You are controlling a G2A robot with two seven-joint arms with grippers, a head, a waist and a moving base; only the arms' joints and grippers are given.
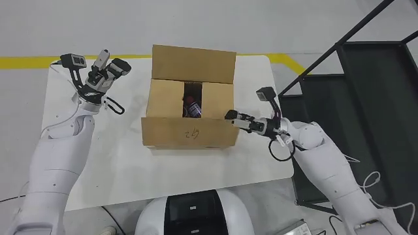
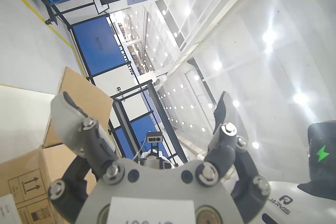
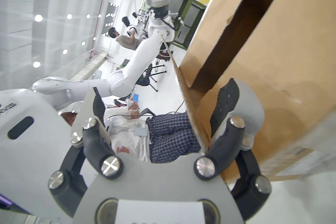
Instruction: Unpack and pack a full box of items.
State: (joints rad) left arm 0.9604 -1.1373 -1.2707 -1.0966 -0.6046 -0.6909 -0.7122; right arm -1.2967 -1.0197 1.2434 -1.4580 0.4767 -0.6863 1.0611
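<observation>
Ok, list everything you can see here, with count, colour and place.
box: one, brown, flaps open, table's middle
item: one visible, dark red, inside box
table: one, white, under box
steps: one set, black, right of table
floor line: one, yellow, behind table
left arm: one, white, raised over table's left side, jaws open
right arm: one, white, jaws open at box's near right corner

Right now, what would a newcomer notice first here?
The brown cardboard box sits mid-way on the white table, flaps partly open, with a dark red-and-purple item showing through the gap. The right gripper is open at the box's right front corner, straddling a flap edge. The left gripper is open, raised over the table's far left corner.
</observation>
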